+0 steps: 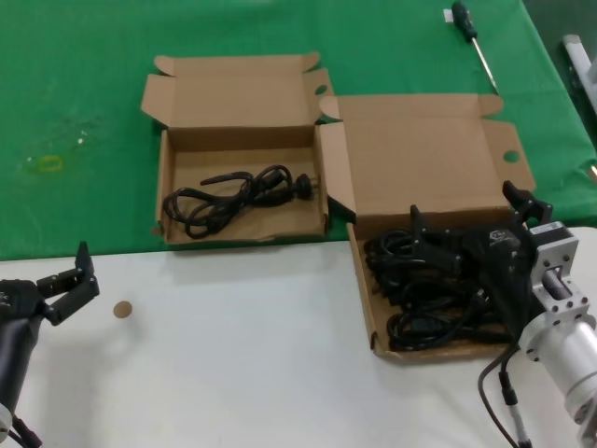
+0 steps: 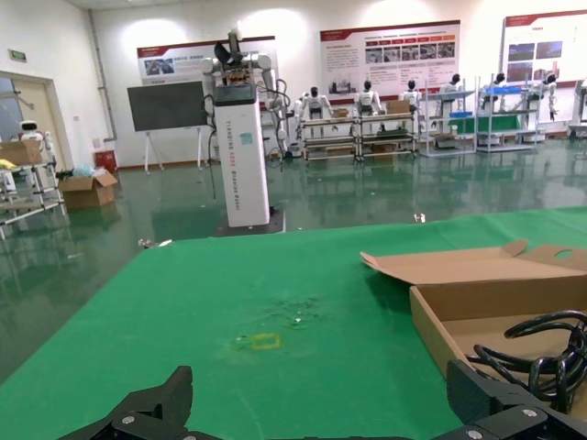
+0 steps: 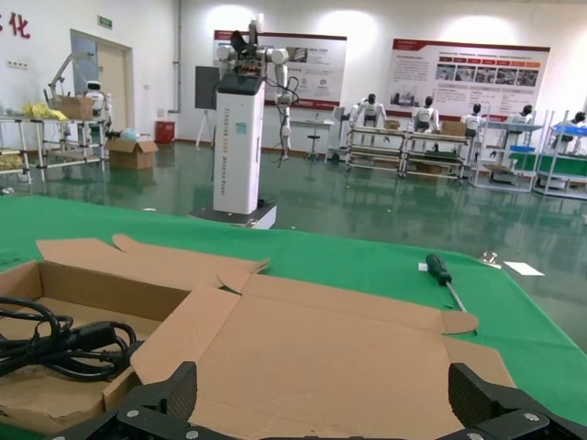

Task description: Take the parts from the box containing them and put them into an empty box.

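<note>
Right gripper poised over the tangled cords in the source box

The greatest risk is judged to be a snagged lift: the power cords [image 1: 431, 291] are piled as overlapping black loops in the straight-walled box [image 1: 366, 297], so two bundles could be dragged up together, or a trailing plug could be caught on that box's wall and the box shifted. The right gripper [image 1: 464, 220] is held over this box's far half with its fingers spread wide, and nothing is gripped. One coiled cord [image 1: 239, 197] is already seen lying in the ragged-fronted box [image 1: 168, 201], which is set just left of the straight-walled box, their side walls nearly touching. The left gripper [image 1: 75, 283] is parked well left of the straight-walled box, fingers open and empty. A screwdriver [image 1: 474, 40] is seen beyond its lid.
</note>
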